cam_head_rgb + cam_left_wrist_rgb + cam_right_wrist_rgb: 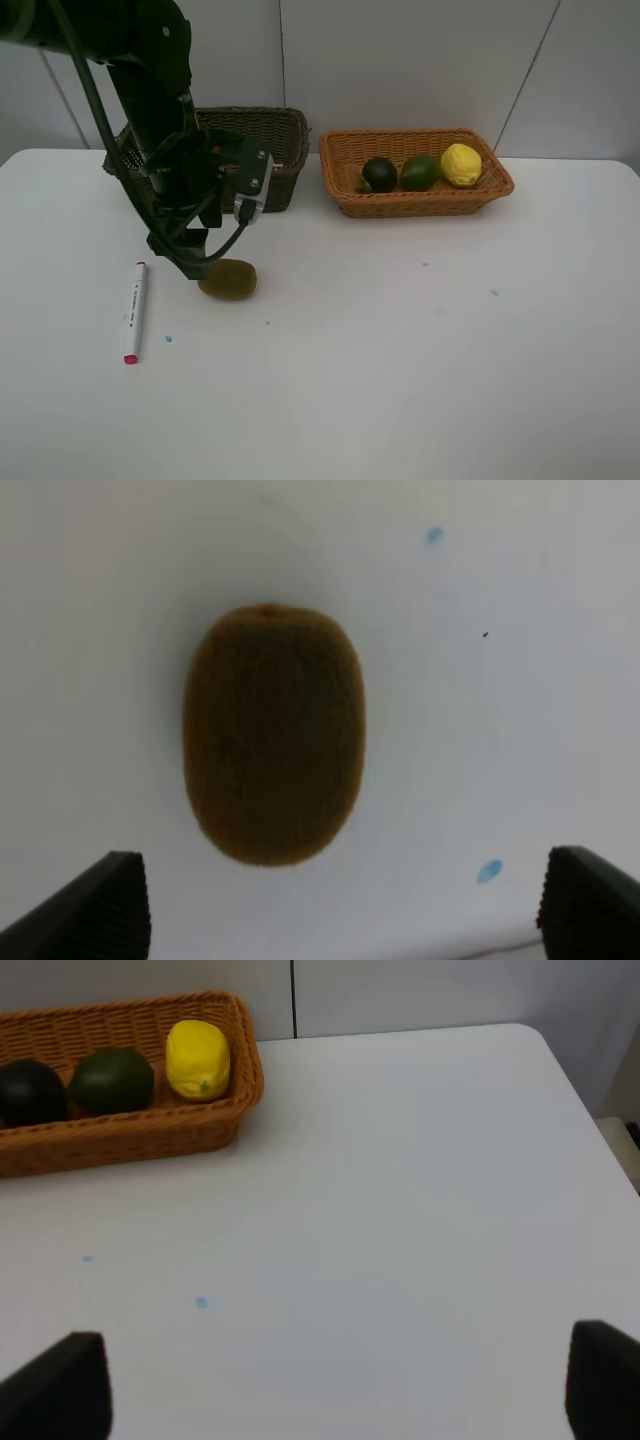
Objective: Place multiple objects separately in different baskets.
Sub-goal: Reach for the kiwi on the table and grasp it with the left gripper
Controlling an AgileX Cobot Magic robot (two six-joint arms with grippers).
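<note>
A brown kiwi [230,280] lies on the white table [400,350], left of centre. My left gripper [196,264] hovers open just over the kiwi's left end. In the left wrist view the kiwi [273,735] lies ahead of the spread fingertips [105,910], untouched. A white marker [134,311] lies left of it. The dark olive basket [270,150] stands behind my left arm. The orange-tan basket [350,195] holds a dark round fruit [379,174], a green avocado [420,172] and a yellow lemon [461,164]. My right gripper [330,1390] is open and empty. The cup and the bottles are not visible.
The right wrist view shows the orange-tan basket [130,1135] with the lemon [197,1058], the avocado [113,1080] and the dark fruit [30,1090], and the table's far right corner [530,1035]. My left arm hides much of the dark basket's inside.
</note>
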